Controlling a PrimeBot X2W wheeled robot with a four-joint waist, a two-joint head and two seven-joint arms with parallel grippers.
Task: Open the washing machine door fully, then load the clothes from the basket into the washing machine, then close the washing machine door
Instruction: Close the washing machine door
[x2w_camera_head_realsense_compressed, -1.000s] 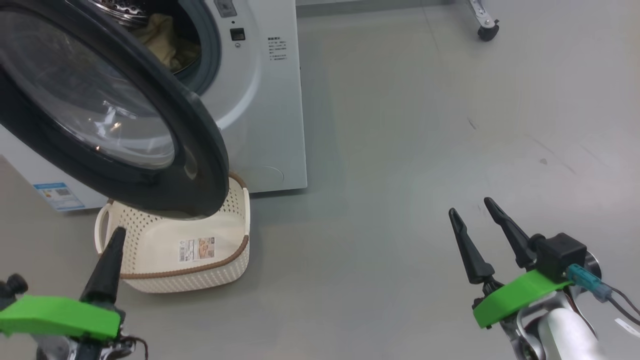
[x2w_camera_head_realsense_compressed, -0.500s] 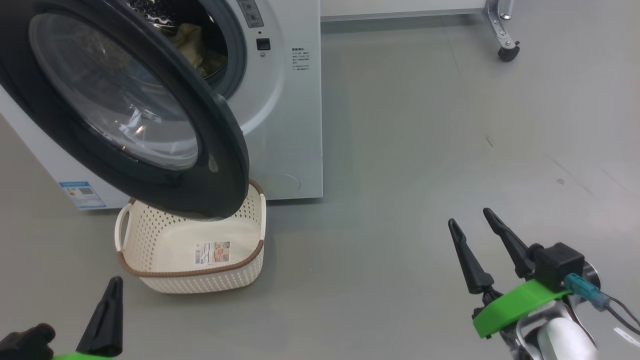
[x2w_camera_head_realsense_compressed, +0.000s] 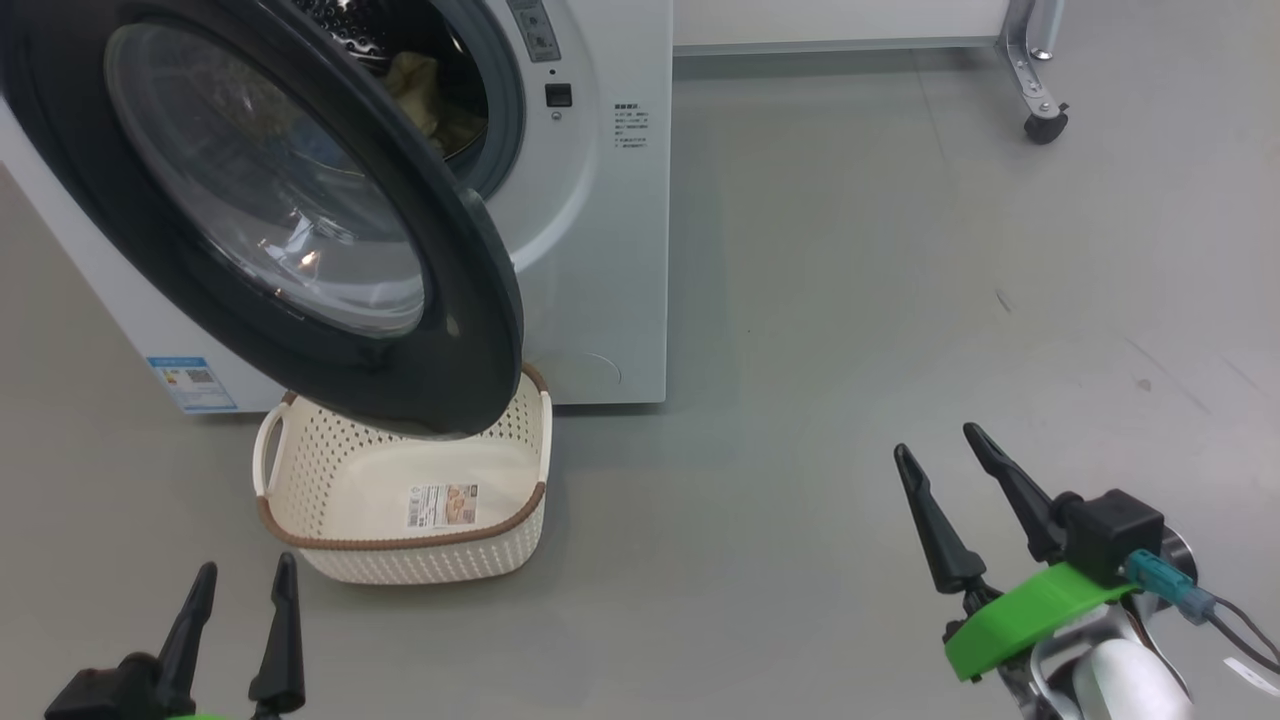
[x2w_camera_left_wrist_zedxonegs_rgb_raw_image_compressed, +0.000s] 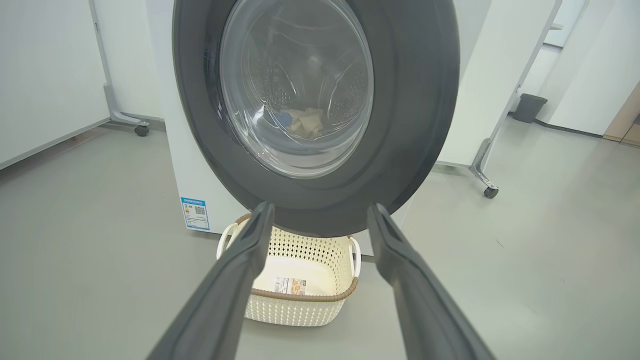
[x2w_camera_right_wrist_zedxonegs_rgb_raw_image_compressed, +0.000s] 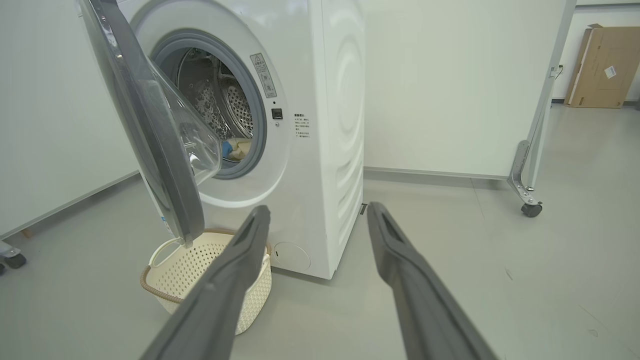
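The washing machine door (x2w_camera_head_realsense_compressed: 470, 280), ajar at ten o'clock, stands beyond both grippers. The left gripper (x2w_camera_head_realsense_compressed: 247, 563) at seven, cut by the frame's edge, and the right gripper (x2w_camera_head_realsense_compressed: 937, 440) at four are spread, grasping nothing. The door's rim hides the far end of the basket (x2w_camera_head_realsense_compressed: 400, 543). The clothes (x2w_camera_head_realsense_compressed: 415, 75) show partly inside the washing machine (x2w_camera_head_realsense_compressed: 610, 250). There is open floor (x2w_camera_head_realsense_compressed: 850, 300) at two.

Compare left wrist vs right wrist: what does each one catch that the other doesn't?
Left wrist: door face-on, with the clothes seen through its glass; the label in the bottom of the basket; a dark bin at far right.
Right wrist: door edge-on and swung open; the open drum mouth with its grey seal; the side panel of the washer; a cardboard box.
Both: washer, door, clothes in the drum, basket on the floor under the door's lower edge.
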